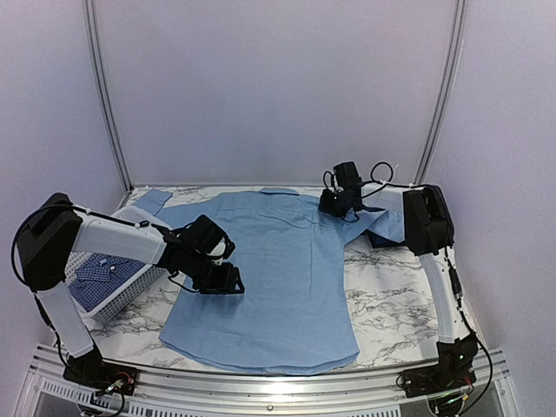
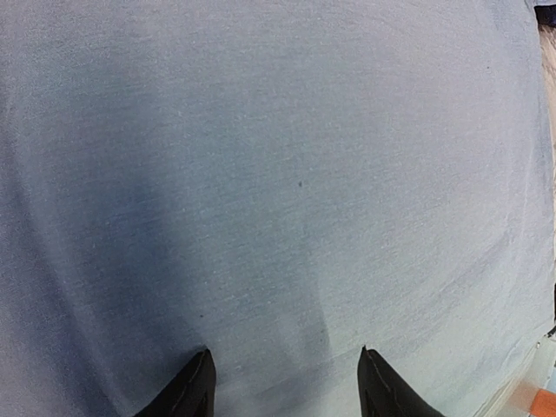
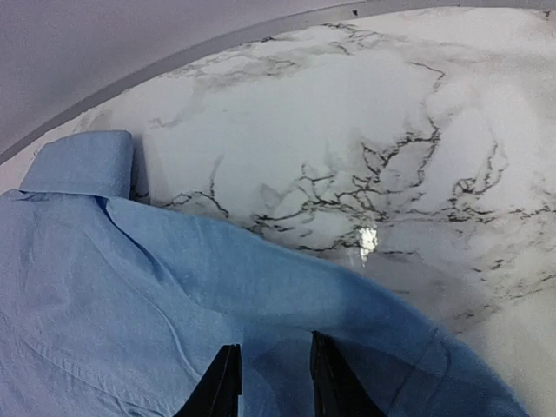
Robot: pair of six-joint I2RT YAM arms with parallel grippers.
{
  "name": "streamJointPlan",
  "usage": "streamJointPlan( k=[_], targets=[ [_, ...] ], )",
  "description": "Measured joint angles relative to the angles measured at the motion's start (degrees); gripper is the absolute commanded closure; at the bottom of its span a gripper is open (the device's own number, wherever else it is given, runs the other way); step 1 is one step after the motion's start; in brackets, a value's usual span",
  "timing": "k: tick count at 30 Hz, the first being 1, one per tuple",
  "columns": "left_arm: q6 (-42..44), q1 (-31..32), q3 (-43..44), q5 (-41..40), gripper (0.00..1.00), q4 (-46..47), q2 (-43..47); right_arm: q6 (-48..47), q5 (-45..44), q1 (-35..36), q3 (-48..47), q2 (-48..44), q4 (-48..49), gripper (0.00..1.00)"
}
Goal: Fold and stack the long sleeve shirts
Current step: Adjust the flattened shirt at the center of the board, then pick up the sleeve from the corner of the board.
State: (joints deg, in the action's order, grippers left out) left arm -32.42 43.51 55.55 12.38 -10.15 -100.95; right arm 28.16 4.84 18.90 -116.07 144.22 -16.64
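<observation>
- One light blue shirt (image 1: 278, 287) lies flat on the marble table (image 1: 391, 295), collar (image 1: 278, 191) at the far side.
- It looks soft, light and floppy; grab it at a shoulder or hem edge.
- Left gripper (image 2: 282, 382) hangs half open over its left side, holding nothing.
- Right gripper (image 3: 271, 382) sits at the right shoulder, nearly closed; I cannot tell if it pinches cloth.
</observation>
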Motion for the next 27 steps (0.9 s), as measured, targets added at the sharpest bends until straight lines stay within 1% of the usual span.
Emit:
streamJointPlan(
  k=[6, 8, 11, 13, 16, 19, 23, 27],
  targets=[
    [-0.15, 0.02, 0.96, 0.0, 0.41, -0.68, -0.52, -1.92, 0.0, -1.16, 0.37, -3.74, -4.04, 0.59],
    [-0.2, 0.04, 1.09, 0.0, 0.41, -0.83, -0.55, -3.04, -0.83, -1.2, 1.01, -6.84, -5.31, 0.57],
    [-0.2, 0.07, 1.88, 0.0, 0.41, -1.42, -0.76, -4.92, -3.63, -1.31, 4.07, -14.78, -6.71, 0.53],
    [-0.17, 0.07, 2.58, 0.02, 0.41, -1.81, -0.76, -6.01, -6.05, -1.46, 7.15, -20.55, -6.91, 0.5],
    [-0.2, 0.07, 3.69, 0.2, 0.41, -1.9, -0.76, -7.26, -9.77, -2.45, 14.51, -30.75, -6.4, 0.48],
    [-0.2, 0.07, 4.76, 0.63, 0.41, -1.92, -0.76, -7.5, -12.59, -4.74, 22.34, -38.6, -5.81, 0.47],
    [-0.17, 0.07, 5.46, 1.07, 0.4, -1.95, -0.7, -7.48, -14.75, -9.79, 33.03, -45.48, -5.11, 0.45],
    [-0.2, 0.07, 5.51, 1.16, 0.39, -1.95, -0.66, -7.48, -16.17, -14.56, 40.72, -49.05, -4.66, 0.41]
  ],
)
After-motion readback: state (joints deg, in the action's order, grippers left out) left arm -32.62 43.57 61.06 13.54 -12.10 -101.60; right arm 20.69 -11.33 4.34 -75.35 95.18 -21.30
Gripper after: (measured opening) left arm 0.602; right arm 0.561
